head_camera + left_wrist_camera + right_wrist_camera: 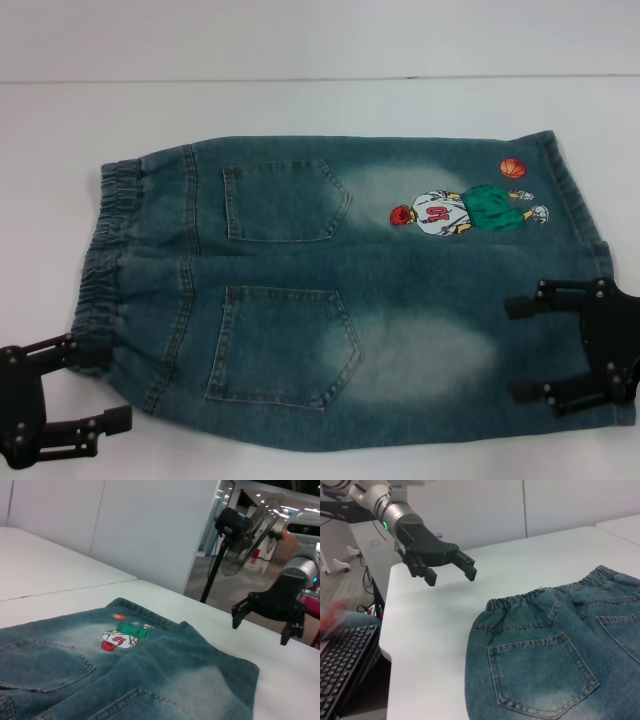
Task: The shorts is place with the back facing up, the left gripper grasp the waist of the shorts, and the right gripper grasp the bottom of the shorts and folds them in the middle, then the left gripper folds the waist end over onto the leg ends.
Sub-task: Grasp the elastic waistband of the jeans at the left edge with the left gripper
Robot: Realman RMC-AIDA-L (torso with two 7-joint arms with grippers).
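Observation:
The shorts [330, 290] lie flat on the white table with both back pockets up. The elastic waist [110, 270] is at the left, and the bottom of the shorts [572, 200] is at the right, beside the embroidered player [465, 208]. My left gripper [100, 385] is open at the near corner of the waist and holds nothing. From the right wrist view the left gripper [451, 578] hangs above bare table, apart from the waist [520, 602]. My right gripper [512, 348] is open at the near leg's hem. The left wrist view shows the right gripper [260, 627] raised just past the leg ends [240, 660].
The white table [300, 100] reaches well beyond the shorts on the far side. A standing fan [245, 535] is off the table past the hem end. A keyboard [345, 665] sits below the table's near edge.

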